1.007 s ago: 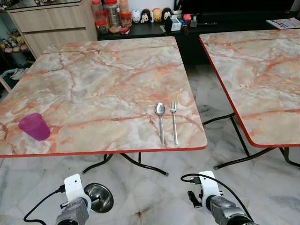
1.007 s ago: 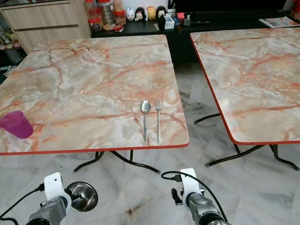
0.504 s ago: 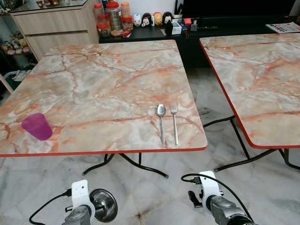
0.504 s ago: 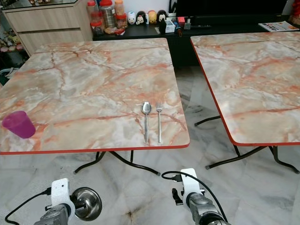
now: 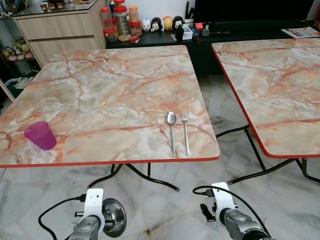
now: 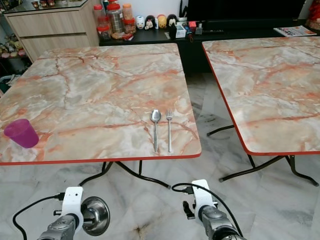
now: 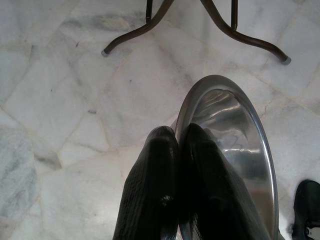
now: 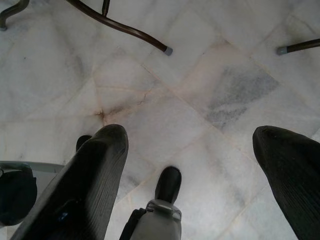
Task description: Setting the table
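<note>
A shiny steel bowl point(image 5: 114, 217) hangs low in front of the near table's edge, with my left gripper point(image 7: 179, 136) shut on its rim point(image 7: 260, 150). On the marble table point(image 5: 110, 90), a spoon point(image 5: 171, 127) and a fork point(image 5: 185, 129) lie side by side near the front right corner. A purple cup point(image 5: 40, 135) stands upright near the front left edge. Down at the lower right, above the floor, my right gripper point(image 8: 190, 145) is open and holds nothing.
A second marble table point(image 5: 270, 75) stands to the right, across a narrow gap of marble floor point(image 5: 225, 125). Curved metal legs point(image 5: 150, 177) spread under the near table. A wooden cabinet point(image 5: 60, 27) and a dark shelf with jars and figurines point(image 5: 150, 25) line the back wall.
The view has tilted so the tables sit slightly lower in the picture. My left arm with the bowl has shifted to the right. The right arm is unchanged.
</note>
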Robot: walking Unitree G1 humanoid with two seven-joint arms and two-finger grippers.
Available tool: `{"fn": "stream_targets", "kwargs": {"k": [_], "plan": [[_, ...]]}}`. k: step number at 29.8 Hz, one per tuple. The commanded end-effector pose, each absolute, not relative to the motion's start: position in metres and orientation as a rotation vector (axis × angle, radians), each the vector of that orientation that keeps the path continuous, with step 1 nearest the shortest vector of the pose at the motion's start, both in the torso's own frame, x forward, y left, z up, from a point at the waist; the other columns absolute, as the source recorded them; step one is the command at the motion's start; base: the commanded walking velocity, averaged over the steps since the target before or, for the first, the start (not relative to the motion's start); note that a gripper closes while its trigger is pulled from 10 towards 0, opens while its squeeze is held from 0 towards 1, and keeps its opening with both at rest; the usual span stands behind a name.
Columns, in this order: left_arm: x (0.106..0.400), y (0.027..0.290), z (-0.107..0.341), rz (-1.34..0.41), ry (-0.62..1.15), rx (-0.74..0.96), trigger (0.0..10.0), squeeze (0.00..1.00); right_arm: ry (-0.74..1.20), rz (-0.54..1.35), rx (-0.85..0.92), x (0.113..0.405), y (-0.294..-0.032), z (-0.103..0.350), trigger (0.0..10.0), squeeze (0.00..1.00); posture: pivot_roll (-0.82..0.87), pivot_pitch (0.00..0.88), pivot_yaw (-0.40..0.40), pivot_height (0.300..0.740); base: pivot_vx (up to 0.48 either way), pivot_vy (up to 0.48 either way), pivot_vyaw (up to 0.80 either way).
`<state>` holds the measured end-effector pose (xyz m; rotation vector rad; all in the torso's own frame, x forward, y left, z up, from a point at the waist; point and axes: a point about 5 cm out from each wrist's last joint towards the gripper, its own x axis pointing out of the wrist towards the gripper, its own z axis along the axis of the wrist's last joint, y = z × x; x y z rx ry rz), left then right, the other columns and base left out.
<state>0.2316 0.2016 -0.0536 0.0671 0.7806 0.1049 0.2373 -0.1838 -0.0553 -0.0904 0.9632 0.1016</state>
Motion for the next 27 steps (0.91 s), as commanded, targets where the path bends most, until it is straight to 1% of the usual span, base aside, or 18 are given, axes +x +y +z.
{"fn": "stream_targets", "kwargs": {"k": [1,3,15,23,27], "plan": [[0.2317,0.2042,-0.0534,0.126,0.782,0.059,10.0,0.0,0.953,0.109,-0.091,0.2408,-0.1819,-0.0532,10.0,0.0,-0.06,0.028,0.051,0.74,0.0,0.0,0.0],[0.2313,0.2059,-0.0535,0.143,0.787,0.039,10.0,0.0,0.951,0.108,-0.088,0.2412,-0.1816,-0.053,10.0,0.0,-0.06,0.037,0.052,0.74,0.0,0.0,0.0],[0.231,0.2078,-0.0535,0.166,0.79,0.029,10.0,0.0,0.945,0.106,-0.079,0.2419,-0.1807,-0.0526,10.0,0.0,-0.06,0.056,0.054,0.74,0.0,-0.306,0.0],[0.2292,0.2085,-0.0546,0.18,0.796,0.019,10.0,0.0,0.941,0.114,-0.095,0.2417,-0.1804,-0.0528,10.0,0.0,-0.06,0.044,0.061,0.74,0.0,-0.342,0.0],[0.2287,0.2089,-0.0549,0.186,0.797,0.014,10.0,0.0,0.937,0.115,-0.101,0.2418,-0.1802,-0.0527,10.0,0.0,-0.06,0.038,0.06,0.74,0.0,-0.304,0.45]]}}
